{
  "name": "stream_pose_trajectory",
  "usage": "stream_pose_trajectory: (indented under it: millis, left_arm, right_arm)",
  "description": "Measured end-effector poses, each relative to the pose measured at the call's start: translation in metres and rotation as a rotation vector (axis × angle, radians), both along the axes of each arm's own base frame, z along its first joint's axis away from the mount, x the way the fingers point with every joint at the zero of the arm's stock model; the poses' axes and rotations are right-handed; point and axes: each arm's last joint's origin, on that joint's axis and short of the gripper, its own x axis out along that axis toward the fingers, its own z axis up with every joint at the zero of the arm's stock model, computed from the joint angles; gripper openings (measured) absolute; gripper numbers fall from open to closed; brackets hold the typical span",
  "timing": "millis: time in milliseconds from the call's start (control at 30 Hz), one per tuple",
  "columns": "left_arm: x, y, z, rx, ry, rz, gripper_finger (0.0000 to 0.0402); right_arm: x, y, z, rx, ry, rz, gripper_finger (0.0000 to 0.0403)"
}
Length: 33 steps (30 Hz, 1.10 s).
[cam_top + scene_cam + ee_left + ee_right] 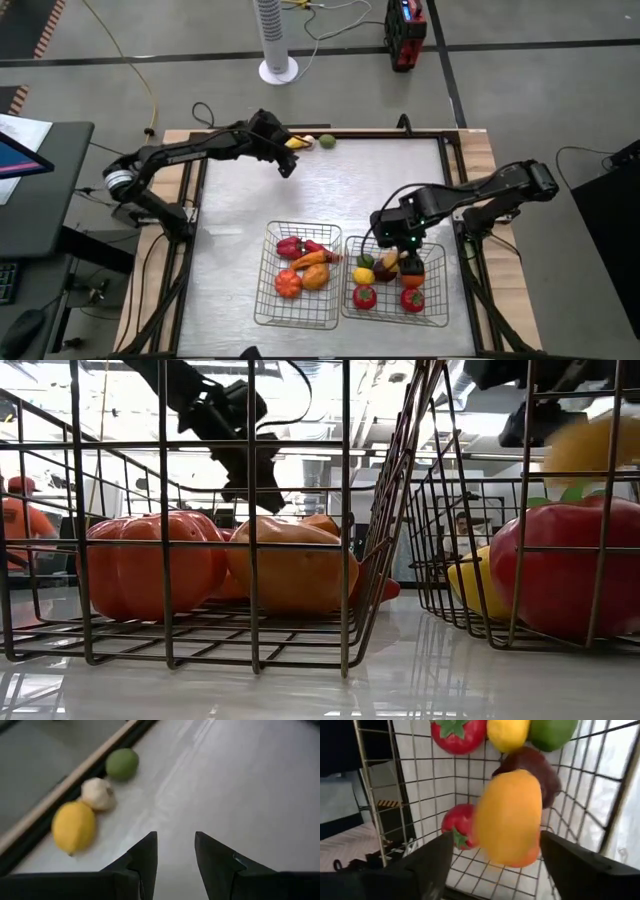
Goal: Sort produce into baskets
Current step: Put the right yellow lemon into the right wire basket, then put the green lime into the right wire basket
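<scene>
Wire baskets: left basket (262, 300) & right basket (436, 312) side by side at table (330, 190) front
R gripper (497, 851): over right basket, fingers apart, gripping nothing; orange fruit (509, 817) betw them, blurred, not touching
L gripper (175, 851): far edge, fingers parted a bit, empty, near lemon (73, 826), garlic (98, 794), lime (122, 764)
Left basket: tomato (288, 284), pepper (293, 246), carrot (311, 259)

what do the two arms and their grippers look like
Both arms are dark, jointed and slim. The left arm has a pale grey band near its base. The left gripper ends in two black, tapered, wedge-shaped fingers. The right gripper has broader black fingers, and a small green light glows near it.
</scene>
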Motion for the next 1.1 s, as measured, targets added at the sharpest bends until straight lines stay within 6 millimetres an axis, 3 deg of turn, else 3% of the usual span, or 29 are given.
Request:
stream_pose_trajectory:
  millis: [200, 500, 633, 867, 1100]
  left_arm:
    - [0.007, 0.024, -0.002, 0.041, 0.123, -0.031, 0.0152]
    - [0.008, 0.066, -0.023, -0.009, 0.180, 0.004, 0.0239]
    - [0.009, 0.069, -0.033, -0.009, 0.233, -0.026, 0.0257]
    - [0.000, 0.060, -0.039, -0.139, 0.321, -0.034, 0.0254]
    - [-0.017, 0.061, -0.061, -0.142, 0.251, -0.058, 0.0236]
  right_arm:
    - [-0.006, 0.003, 0.000, 0.000, 0.073, -0.052, 0.0391]
    - [-0.009, 0.003, 0.000, 0.014, 0.119, -0.069, 0.0377]
    - [-0.007, 0.001, 0.000, 0.007, 0.105, -0.074, 0.0374]
    - [-0.006, -0.006, 0.000, 0.005, 0.107, -0.103, 0.0374]
    - [-0.004, -0.013, 0.000, -0.029, 0.101, -0.143, 0.0374]
